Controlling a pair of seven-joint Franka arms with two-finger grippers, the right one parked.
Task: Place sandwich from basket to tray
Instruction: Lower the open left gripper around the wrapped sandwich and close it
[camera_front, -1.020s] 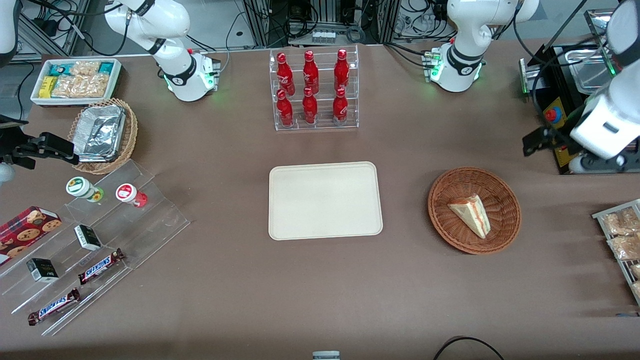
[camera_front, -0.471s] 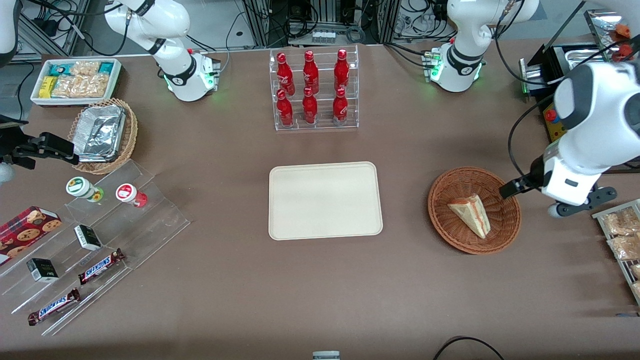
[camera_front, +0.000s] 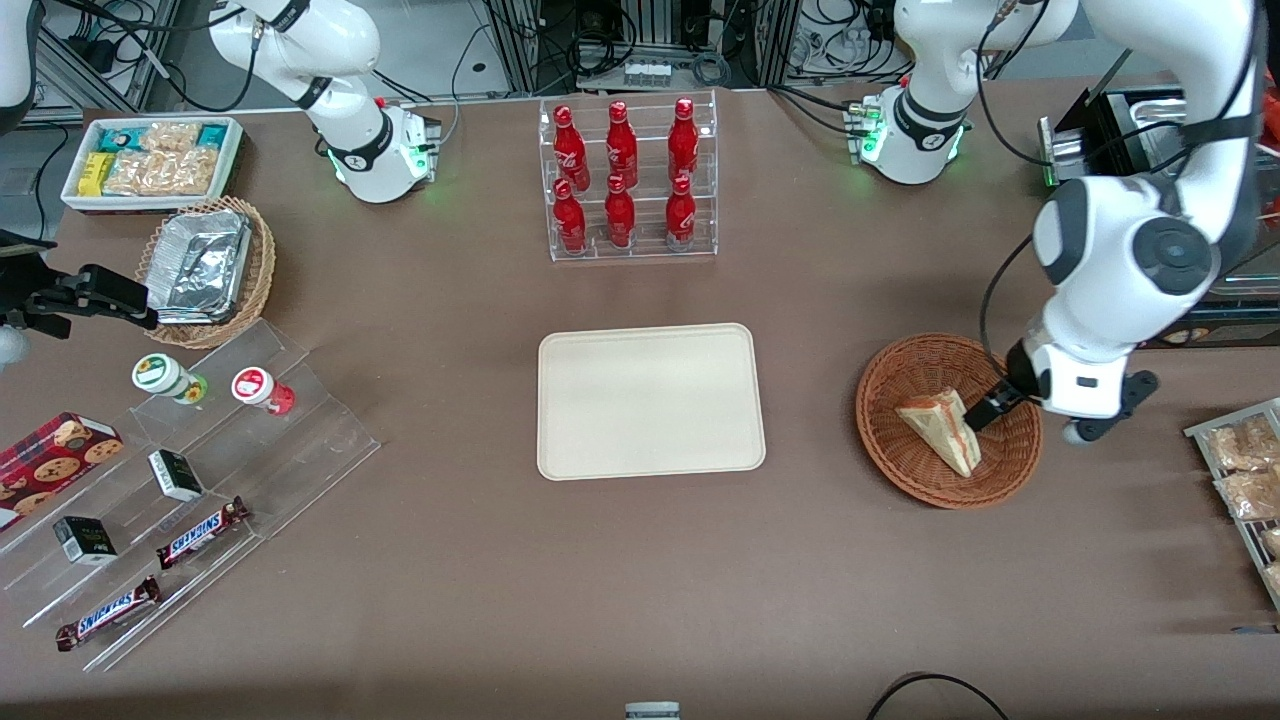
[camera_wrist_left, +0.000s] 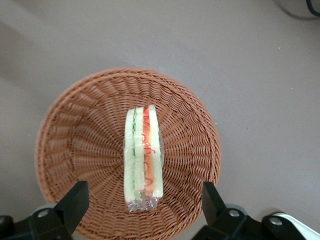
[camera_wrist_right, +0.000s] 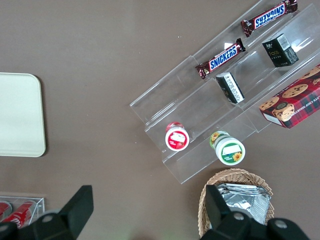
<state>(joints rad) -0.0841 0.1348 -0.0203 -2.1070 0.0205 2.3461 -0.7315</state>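
The sandwich (camera_front: 940, 430), a pale wedge in clear wrap with red and green filling, lies in the reddish-brown wicker basket (camera_front: 900, 470) toward the working arm's end of the table. My left gripper (camera_front: 985, 412) hovers over the basket well above the sandwich. In the left wrist view the gripper (camera_wrist_left: 144, 205) is open wide and empty, with its fingers (camera_wrist_left: 75, 202) on either side of the sandwich's (camera_wrist_left: 143, 157) wrapped end, over the basket (camera_wrist_left: 85, 140). The cream tray (camera_front: 650, 400) lies flat at the table's middle, beside the basket; it also shows in the right wrist view (camera_wrist_right: 20, 115).
A clear rack of red bottles (camera_front: 628, 180) stands farther from the front camera than the tray. A wire rack of snack packets (camera_front: 1245, 480) lies beside the basket at the table edge. A black machine (camera_front: 1130, 130) stands above it. A tan basket with foil (camera_front: 205, 270), a white bin (camera_front: 150, 160) and an acrylic snack stand (camera_front: 190, 480) are at the parked arm's end.
My left arm has swung in from the table's edge toward the basket and come down; the gripper now hangs over the sandwich. The sandwich, basket and tray have not moved.
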